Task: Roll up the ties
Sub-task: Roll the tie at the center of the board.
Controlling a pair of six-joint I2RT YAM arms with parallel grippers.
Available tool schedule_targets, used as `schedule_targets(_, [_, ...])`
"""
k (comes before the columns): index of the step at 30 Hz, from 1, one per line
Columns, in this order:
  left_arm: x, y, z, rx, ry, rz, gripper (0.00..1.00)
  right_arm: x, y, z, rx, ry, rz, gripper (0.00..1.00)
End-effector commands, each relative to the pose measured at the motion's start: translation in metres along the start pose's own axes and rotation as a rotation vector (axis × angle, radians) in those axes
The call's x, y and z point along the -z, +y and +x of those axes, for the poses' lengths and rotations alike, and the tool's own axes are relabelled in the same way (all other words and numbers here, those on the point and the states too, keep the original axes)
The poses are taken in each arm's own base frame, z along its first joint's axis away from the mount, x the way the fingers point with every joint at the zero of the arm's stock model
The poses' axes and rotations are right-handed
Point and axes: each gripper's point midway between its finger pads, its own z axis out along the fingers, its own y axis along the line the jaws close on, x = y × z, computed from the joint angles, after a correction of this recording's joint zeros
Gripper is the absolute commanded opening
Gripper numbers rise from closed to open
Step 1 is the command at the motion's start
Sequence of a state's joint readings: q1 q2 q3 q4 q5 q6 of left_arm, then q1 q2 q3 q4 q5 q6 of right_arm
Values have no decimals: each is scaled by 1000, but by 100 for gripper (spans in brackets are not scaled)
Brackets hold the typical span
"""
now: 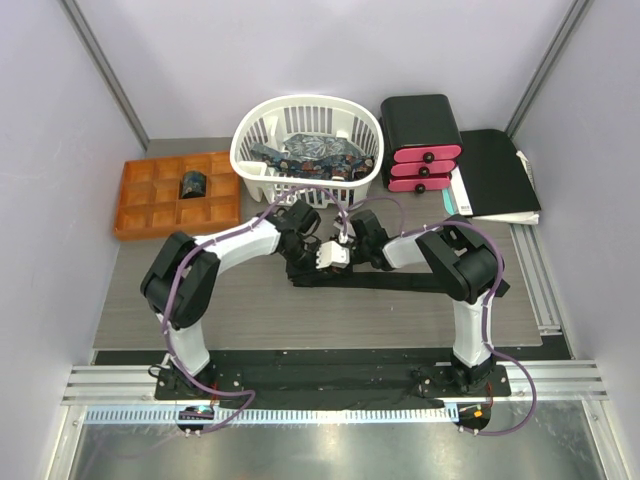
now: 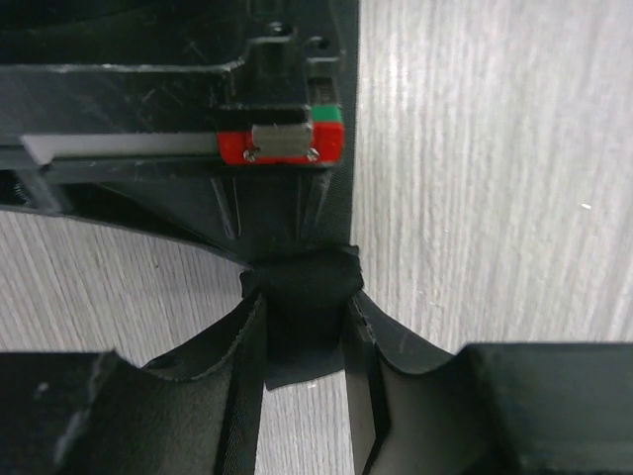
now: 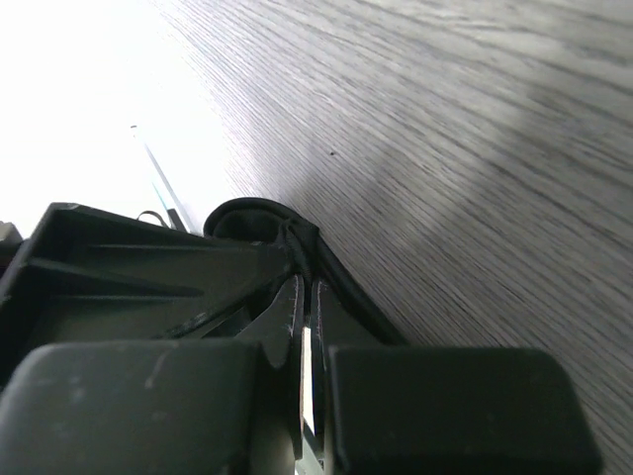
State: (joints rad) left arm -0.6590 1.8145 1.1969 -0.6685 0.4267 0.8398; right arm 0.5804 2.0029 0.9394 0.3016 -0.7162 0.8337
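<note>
A plain black tie lies stretched across the table in front of the arms, its left end bunched between both grippers. My left gripper is shut on that folded end. In the left wrist view the tie fills the gap between the fingers. My right gripper faces it closely. Its fingers are shut, with a loop of the tie pinched at their tips. Patterned dark blue ties lie in the white basket. A rolled dark tie sits in one compartment of the orange tray.
A black box with pink drawers stands right of the basket. A flat black folder lies on papers at the back right. Metal rails run along the right edge of the table, and grey walls close in both sides.
</note>
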Motion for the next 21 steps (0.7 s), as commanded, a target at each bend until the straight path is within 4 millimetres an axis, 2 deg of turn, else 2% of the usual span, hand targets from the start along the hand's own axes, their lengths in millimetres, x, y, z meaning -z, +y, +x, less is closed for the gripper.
schedule_targets(1, [-18,-3,8,30,63,6,34,1,-4,-9,-19,-53,15,4])
schedule_targets(7, [-21,-5,24,27,130,14,32,22,15,-13,-30,-48,-32,20])
schedule_targets(14, [-25,-5,32,18,161,24,31,50,19,-16,-16,-42,-50,24])
schedule_targets(17, [-26,-5,34,15,172,27,32,54,32,-19,5,-54,-90,28])
schedule_targets(21, [-27,-5,36,12,178,30,32,48,41,-14,6,-40,-125,35])
